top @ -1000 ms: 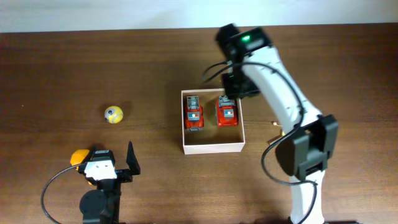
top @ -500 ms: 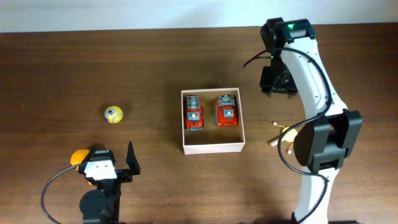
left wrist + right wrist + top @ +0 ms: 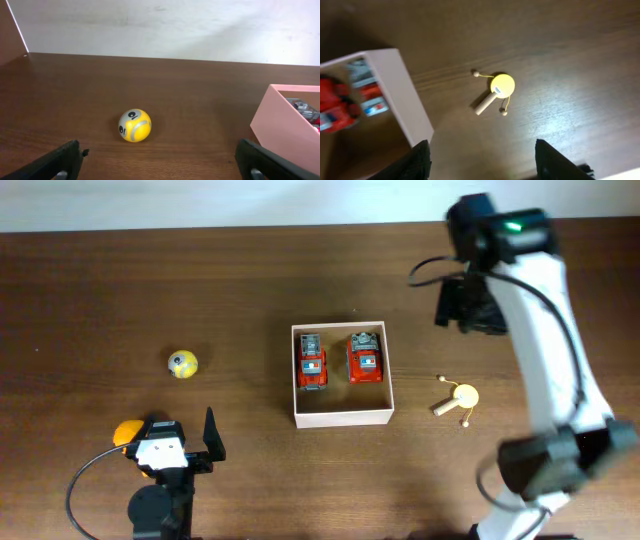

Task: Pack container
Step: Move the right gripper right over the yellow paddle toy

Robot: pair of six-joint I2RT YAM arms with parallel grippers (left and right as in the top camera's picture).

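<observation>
The container (image 3: pixel 340 417), a shallow white-walled box, sits mid-table with two red toy cars (image 3: pixel 313 362) (image 3: pixel 366 357) side by side inside. My right gripper (image 3: pixel 468 308) hangs to the back right of it, apart from it. In the right wrist view its jaws (image 3: pixel 485 162) stand open with nothing between them, above bare table beside the container's wall (image 3: pixel 405 95). A small yellow drum toy (image 3: pixel 494 91) on a wooden stick lies ahead of them. My left gripper (image 3: pixel 162 165) is open and empty at the front left, and a yellow ball (image 3: pixel 134 125) lies in front of it.
An orange round thing (image 3: pixel 127 432) lies right beside the left gripper's body. The yellow ball (image 3: pixel 183 364) is left of the container, and the drum toy (image 3: pixel 460 398) is to its right. The table's back edge meets a pale wall (image 3: pixel 165 25).
My right arm has swung from over the container's back right corner out to the right, and its jaws have opened wider. The left arm and the toys have not moved.
</observation>
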